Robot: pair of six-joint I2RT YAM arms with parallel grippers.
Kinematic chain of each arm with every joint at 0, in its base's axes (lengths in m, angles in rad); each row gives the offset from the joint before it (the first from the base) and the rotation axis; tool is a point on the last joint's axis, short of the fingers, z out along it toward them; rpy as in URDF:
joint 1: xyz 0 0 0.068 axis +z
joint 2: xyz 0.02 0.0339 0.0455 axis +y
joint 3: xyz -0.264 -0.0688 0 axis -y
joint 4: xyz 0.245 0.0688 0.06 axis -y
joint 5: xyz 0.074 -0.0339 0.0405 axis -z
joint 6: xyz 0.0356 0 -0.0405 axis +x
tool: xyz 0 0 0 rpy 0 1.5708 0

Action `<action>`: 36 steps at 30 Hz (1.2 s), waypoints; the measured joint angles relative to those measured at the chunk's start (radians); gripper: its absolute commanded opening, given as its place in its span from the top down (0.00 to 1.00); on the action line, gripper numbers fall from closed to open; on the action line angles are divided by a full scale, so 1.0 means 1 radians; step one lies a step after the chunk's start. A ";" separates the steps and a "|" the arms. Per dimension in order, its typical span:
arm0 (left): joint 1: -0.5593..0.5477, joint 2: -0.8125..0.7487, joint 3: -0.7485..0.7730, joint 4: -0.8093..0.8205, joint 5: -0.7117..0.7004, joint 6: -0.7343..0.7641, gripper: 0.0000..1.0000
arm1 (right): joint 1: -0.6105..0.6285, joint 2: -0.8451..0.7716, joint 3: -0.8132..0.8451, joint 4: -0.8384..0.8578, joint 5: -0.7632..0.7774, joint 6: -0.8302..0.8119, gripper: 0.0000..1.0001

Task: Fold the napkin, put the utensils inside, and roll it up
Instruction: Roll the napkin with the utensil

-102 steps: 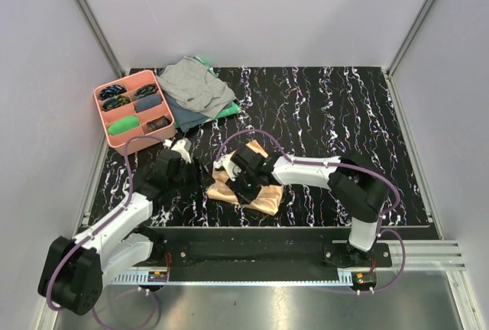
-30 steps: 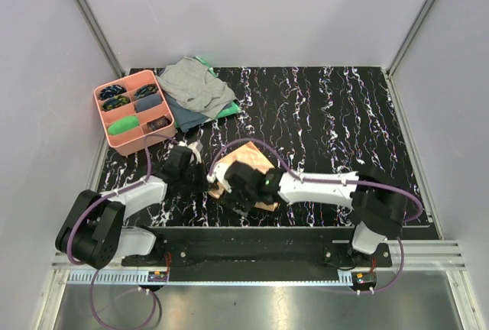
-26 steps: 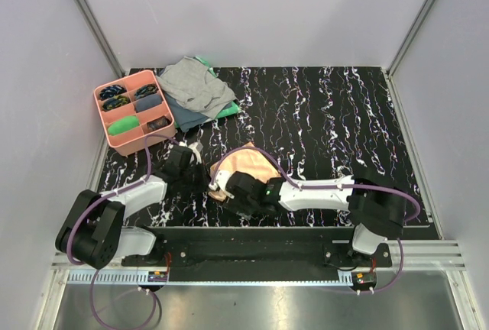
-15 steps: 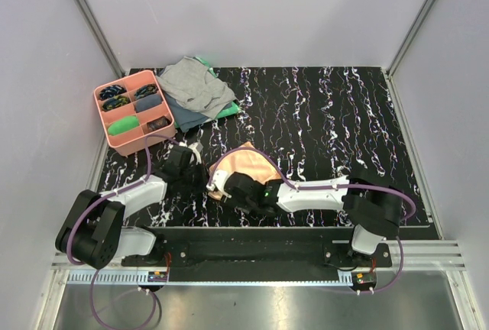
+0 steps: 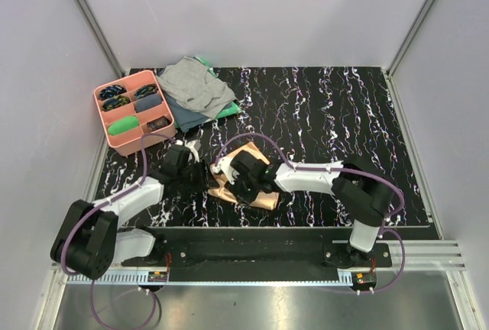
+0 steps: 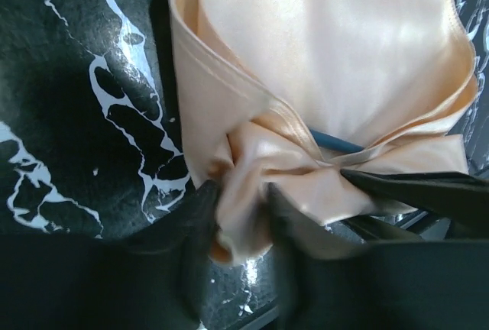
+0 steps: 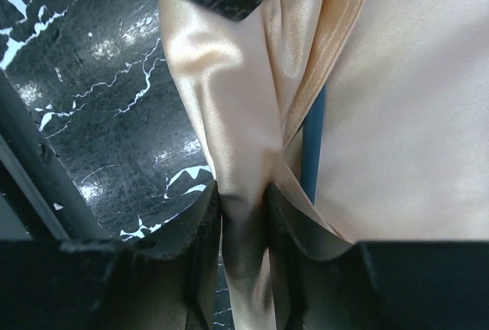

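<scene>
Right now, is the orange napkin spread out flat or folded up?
Folded and bunched, not flat: the napkin shows layered hemmed edges, and a blue utensil handle pokes out between them.

Pink tray (image 5: 101, 118) and cloth pile (image 5: 195, 85) crowd far-left corner.

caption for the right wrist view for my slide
Right gripper pinching a fold of the peach napkin, a blue utensil peeking out, over the marbled table
</scene>
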 measured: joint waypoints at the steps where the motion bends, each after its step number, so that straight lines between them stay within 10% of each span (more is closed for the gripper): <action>1: 0.000 -0.021 0.000 -0.008 -0.008 -0.002 0.47 | -0.016 0.006 0.008 -0.009 -0.034 0.004 0.71; 15: 0.000 -0.312 -0.129 -0.018 -0.051 -0.020 0.24 | -0.200 0.143 0.133 -0.137 -0.488 0.043 0.74; 36: 0.000 -0.202 -0.204 0.253 -0.019 -0.019 0.34 | -0.325 0.331 0.163 -0.175 -0.964 0.064 0.75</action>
